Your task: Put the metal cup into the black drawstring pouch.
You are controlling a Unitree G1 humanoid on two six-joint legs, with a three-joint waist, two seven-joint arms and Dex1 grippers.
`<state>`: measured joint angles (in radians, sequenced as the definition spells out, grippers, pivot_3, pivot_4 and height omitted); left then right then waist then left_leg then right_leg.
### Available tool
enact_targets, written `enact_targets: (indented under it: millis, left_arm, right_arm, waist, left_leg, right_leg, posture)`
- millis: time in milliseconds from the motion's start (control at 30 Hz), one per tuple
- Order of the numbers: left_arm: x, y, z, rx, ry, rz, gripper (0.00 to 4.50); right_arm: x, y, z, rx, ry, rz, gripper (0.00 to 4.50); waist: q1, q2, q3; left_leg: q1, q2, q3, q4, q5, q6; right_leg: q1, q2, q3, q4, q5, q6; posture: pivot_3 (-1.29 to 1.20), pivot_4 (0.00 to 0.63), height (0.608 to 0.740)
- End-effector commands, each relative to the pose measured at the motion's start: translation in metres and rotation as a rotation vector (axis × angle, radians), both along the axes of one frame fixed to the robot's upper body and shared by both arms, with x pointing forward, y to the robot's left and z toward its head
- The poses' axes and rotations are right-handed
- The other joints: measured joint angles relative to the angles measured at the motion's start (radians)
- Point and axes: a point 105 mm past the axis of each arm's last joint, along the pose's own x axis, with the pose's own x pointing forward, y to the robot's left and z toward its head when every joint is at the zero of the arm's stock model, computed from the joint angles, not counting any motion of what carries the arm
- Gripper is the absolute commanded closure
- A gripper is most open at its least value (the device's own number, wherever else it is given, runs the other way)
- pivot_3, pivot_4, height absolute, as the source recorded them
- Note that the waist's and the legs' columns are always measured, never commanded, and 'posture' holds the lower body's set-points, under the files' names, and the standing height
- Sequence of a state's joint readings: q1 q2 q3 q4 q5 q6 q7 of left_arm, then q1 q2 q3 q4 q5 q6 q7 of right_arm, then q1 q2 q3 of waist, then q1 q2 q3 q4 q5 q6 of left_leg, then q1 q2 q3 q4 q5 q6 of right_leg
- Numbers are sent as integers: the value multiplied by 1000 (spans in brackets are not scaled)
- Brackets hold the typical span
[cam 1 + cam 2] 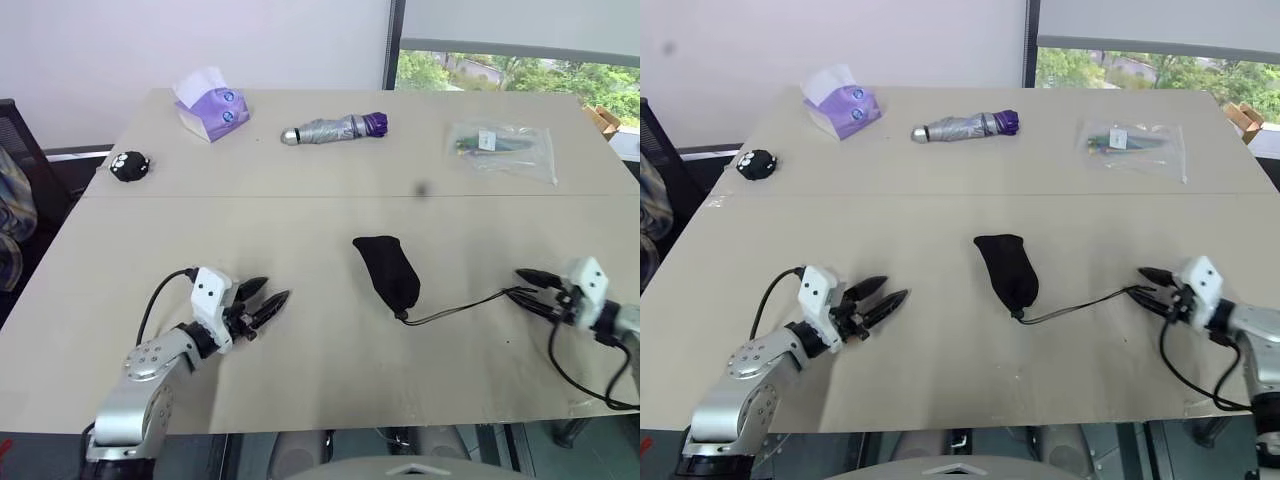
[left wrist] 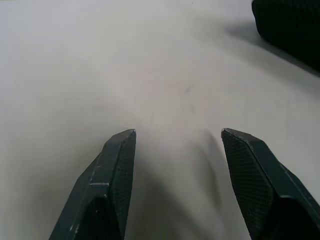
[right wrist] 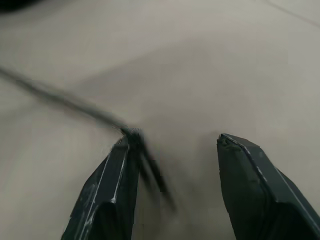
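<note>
My right gripper [image 1: 531, 284], jaws spread at frame right, could snag the soft black drawstring pouch's [image 1: 389, 270] thin cord [image 1: 455, 306]; left gripper [image 1: 262, 301] spread, empty.

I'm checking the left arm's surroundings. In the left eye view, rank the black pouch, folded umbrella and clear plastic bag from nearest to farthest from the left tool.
1. Black pouch, table centre.
2. Folded umbrella, far edge.
3. Clear plastic bag, far right.

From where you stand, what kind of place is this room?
Probably an office or meeting room: a wide pale table, a large window with a roller blind and trees outside, and a tissue box on the table.
</note>
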<state>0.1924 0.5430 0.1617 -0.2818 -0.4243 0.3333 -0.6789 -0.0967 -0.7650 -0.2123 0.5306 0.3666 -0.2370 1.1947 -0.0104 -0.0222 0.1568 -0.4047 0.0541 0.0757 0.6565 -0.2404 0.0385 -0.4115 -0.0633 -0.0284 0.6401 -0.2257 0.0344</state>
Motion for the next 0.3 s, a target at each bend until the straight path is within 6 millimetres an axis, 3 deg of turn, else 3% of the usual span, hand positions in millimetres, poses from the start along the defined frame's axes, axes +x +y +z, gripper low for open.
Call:
enact_targets:
  millis: [33,167,300]
  left_arm:
    - [-9,1,-1,26,3,-20,1716]
    - [-11,0,0,28,-9,-30,1716]
    - [-15,-2,-2,24,-12,-48,1716]
  right_arm:
    - [-22,-11,4,42,6,58,2068]
    - [-44,-10,-2,48,40,145,2068]
    - [-44,-10,-5,59,19,123,2068]
  waist:
    - [1,0,0]
    - [0,1,-1]
    - [-1,1,-1]
  left_leg:
    - [1,0,0,-1,0,0]
    - [5,1,2,-4,0,0]
    - [6,1,4,-4,0,0]
  right_leg:
    - [1,0,0,0,0,0]
    - [2,0,2,0,0,0]
    - [2,0,3,0,0,0]
  posture:
    - [0,150,740]
    - [0,150,740]
    - [0,150,740]
